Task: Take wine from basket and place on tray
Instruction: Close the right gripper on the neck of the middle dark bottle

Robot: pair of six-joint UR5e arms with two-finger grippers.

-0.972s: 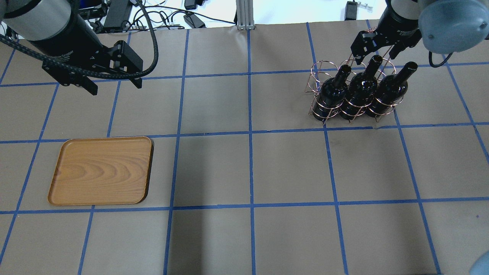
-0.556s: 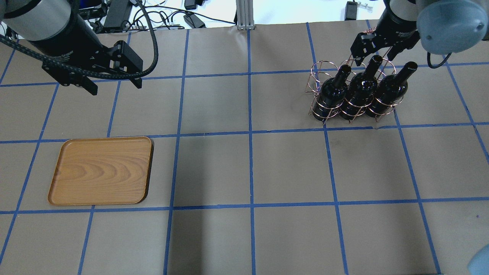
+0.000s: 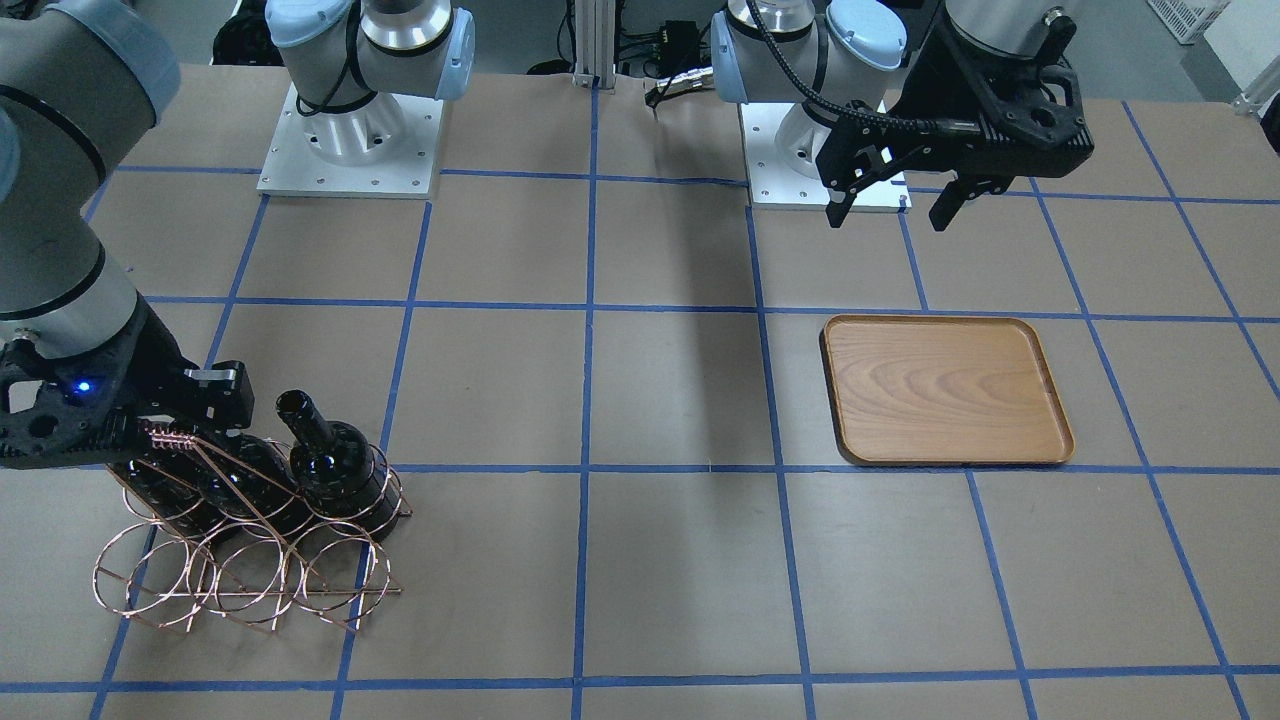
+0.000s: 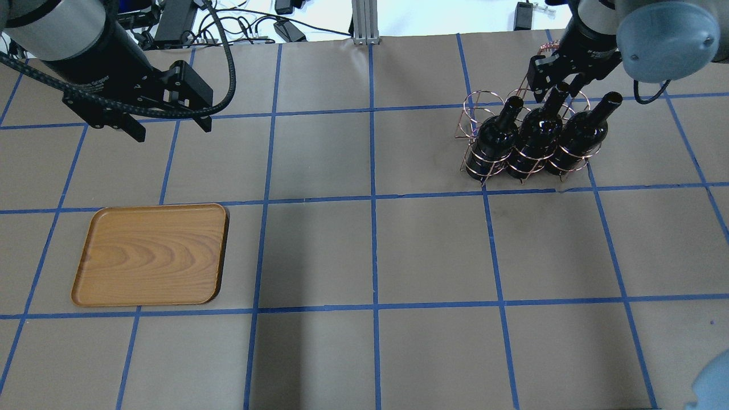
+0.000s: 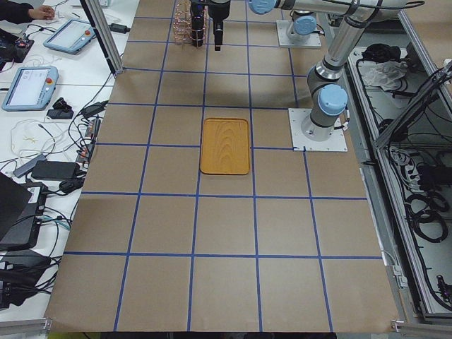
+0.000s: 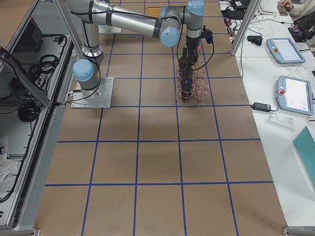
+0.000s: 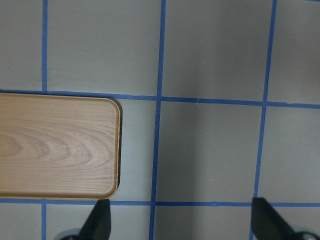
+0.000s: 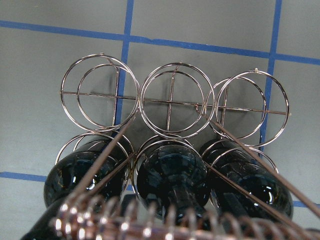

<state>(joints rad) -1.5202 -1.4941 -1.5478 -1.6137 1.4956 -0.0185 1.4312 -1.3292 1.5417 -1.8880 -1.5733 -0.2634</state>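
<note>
Three dark wine bottles lean in the copper wire basket [image 4: 475, 108] at the far right; the middle bottle [image 4: 538, 131] also shows in the right wrist view [image 8: 172, 175]. My right gripper [image 4: 555, 82] looks open, with its fingers on either side of the basket's coil handle [image 3: 170, 435]. The wooden tray [image 4: 151, 256] lies empty at the near left. My left gripper [image 4: 171, 126] is open and empty, hovering beyond the tray's far edge; the tray shows below it in the left wrist view [image 7: 55, 145].
The basket's back row of rings [image 8: 175, 100] holds no bottles. Cables and boxes [image 4: 228, 23] lie past the table's far edge, beside an aluminium post [image 4: 364, 20]. The arm bases [image 3: 350, 130] stand on the robot's side of the table.
My right gripper has moved down a little and is closing on the coil handle. The left arm, bottles and tray have not moved.
</note>
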